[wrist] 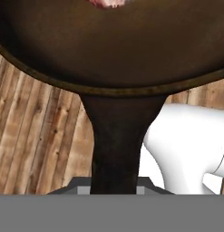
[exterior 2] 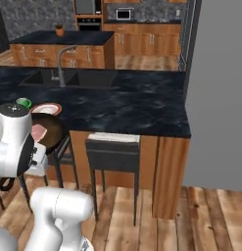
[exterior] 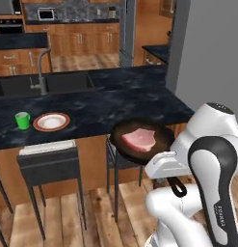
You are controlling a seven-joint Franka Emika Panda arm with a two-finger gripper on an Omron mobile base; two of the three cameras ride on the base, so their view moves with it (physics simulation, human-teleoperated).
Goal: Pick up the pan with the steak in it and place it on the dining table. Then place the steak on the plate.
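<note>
The black pan (exterior: 154,144) hangs level in the air just off the front edge of the dining table (exterior: 115,103), above a stool. The pink steak (exterior: 138,138) lies flat in the pan. My gripper (exterior: 165,163) is shut on the pan's handle (wrist: 115,136), whose loop end (exterior: 178,189) sticks out behind the hand. In the hand view the pan (wrist: 109,45) spreads across the top with a sliver of steak (wrist: 109,2) at the edge. The orange-rimmed plate (exterior: 51,121) sits on the table to the pan's left. From the right base view, my arm partly hides the pan (exterior 2: 51,130) and steak (exterior 2: 38,132).
A green mug (exterior: 22,120) stands just left of the plate. Further back in the table are the sink (exterior: 43,83) and faucet (exterior: 42,72). Dark stools (exterior: 48,161) stand along the front edge. A grey wall (exterior: 212,53) rises on the right.
</note>
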